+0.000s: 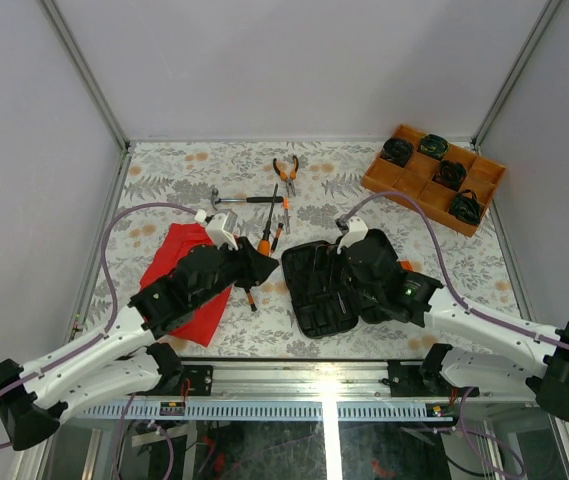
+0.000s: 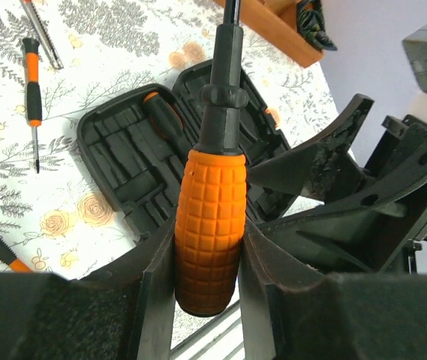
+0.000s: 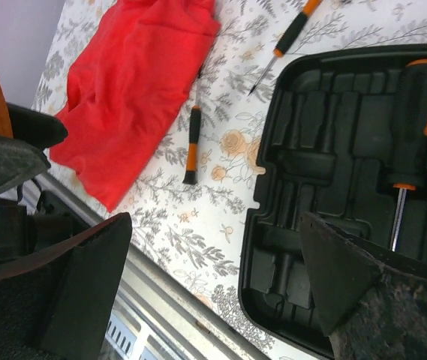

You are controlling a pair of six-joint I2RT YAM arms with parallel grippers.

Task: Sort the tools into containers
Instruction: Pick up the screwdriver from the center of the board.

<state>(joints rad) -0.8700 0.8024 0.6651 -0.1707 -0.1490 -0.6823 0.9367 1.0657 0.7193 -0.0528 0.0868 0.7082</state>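
Note:
My left gripper [image 2: 207, 259] is shut on the grid-patterned orange handle of a screwdriver [image 2: 211, 210], held in the air left of the open black tool case [image 2: 119, 161]. In the top view this gripper [image 1: 257, 263] is between the red cloth and the case [image 1: 309, 300]. One orange-and-black screwdriver [image 3: 416, 112] lies in a case slot. My right gripper [image 3: 213, 277] is open and empty above the case's back part. Pliers [image 1: 285, 170], a hammer [image 1: 239, 200], two screwdrivers [image 1: 272, 230] and a small screwdriver [image 3: 192, 146] lie on the table.
A red cloth [image 1: 186, 285] lies under my left arm. An orange compartment tray [image 1: 379, 180] with black round items stands at the back right. The table's near metal edge [image 3: 160, 300] is well to the near side of my right gripper. The two grippers are close together.

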